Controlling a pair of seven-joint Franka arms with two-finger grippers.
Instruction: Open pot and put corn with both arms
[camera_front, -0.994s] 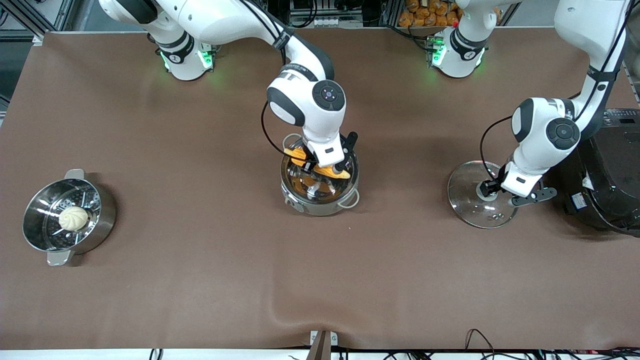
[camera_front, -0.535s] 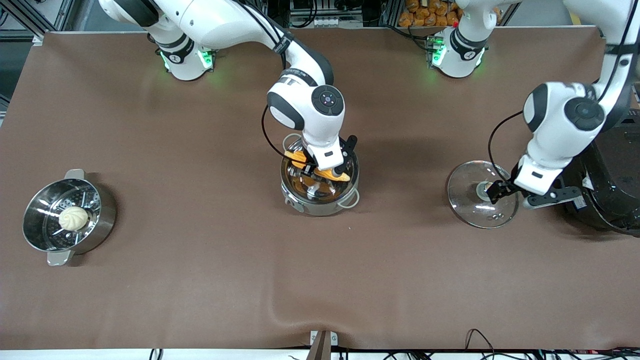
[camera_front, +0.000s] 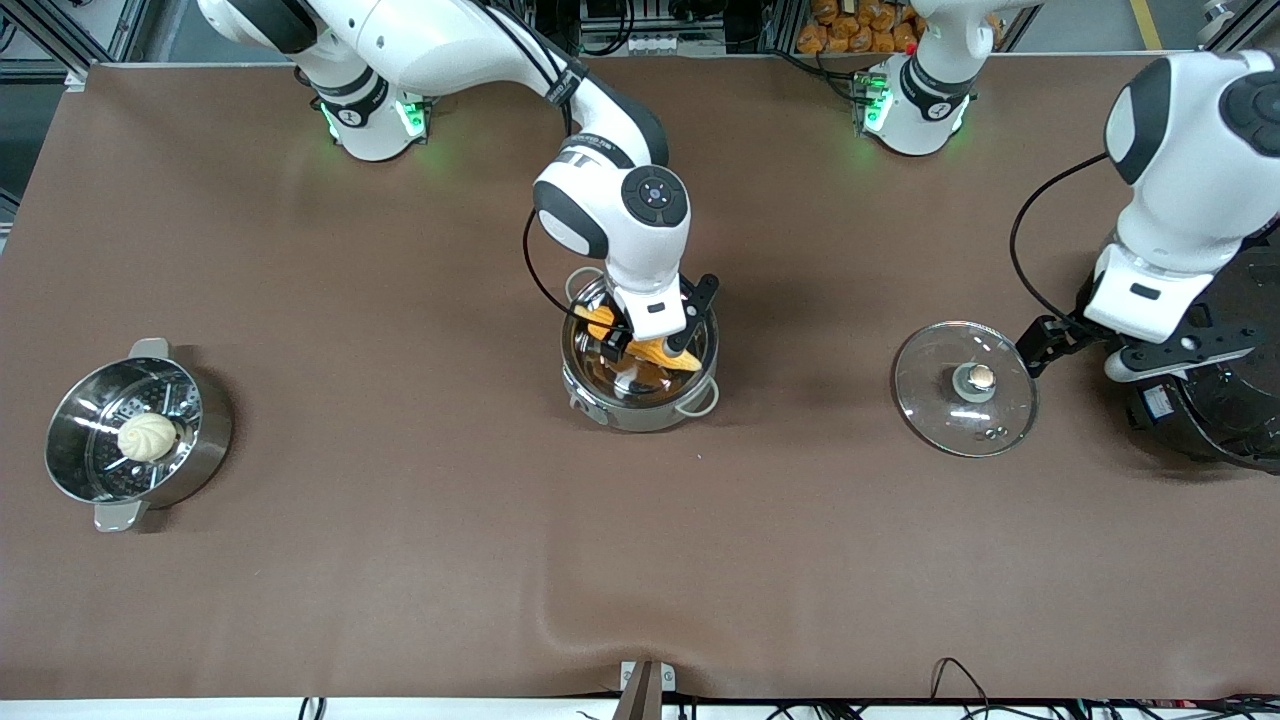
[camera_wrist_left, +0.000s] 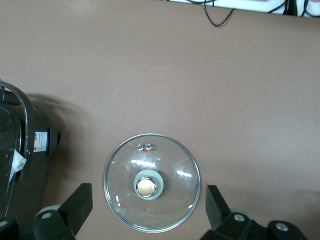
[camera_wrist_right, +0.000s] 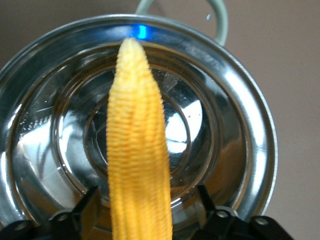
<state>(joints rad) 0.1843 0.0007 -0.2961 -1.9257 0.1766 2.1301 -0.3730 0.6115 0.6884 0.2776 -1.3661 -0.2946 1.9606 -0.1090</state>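
The right gripper (camera_front: 650, 350) is over the pot (camera_front: 640, 375), in the middle of the desk (camera_front: 400, 550). Its fingers (camera_wrist_right: 75, 215) sit on both sides of the corn (camera_front: 645, 345) and are opening, clear of it. The corn lies flat, level with the pot's top. The right wrist view shows it stretched across the shiny inside of the pot, with its tip near the rim. I can't tell if it rests on the bottom yet.

The left gripper (camera_front: 1110, 345) is up in the air, over the spot between the lid (camera_front: 966, 402) and the black cooker (camera_front: 1220, 400). Its fingers (camera_wrist_left: 75, 205) are spread wide and hold nothing. The lid lies flat on the desk, well apart from the pot, toward the left arm's end.

So the pot is open; that part looks done. The corn is almost in. What is left, I think, is to lift the right gripper away.

A steamer (camera_front: 135, 430) with a white bun (camera_front: 147, 437) sits untouched at the right arm's end.
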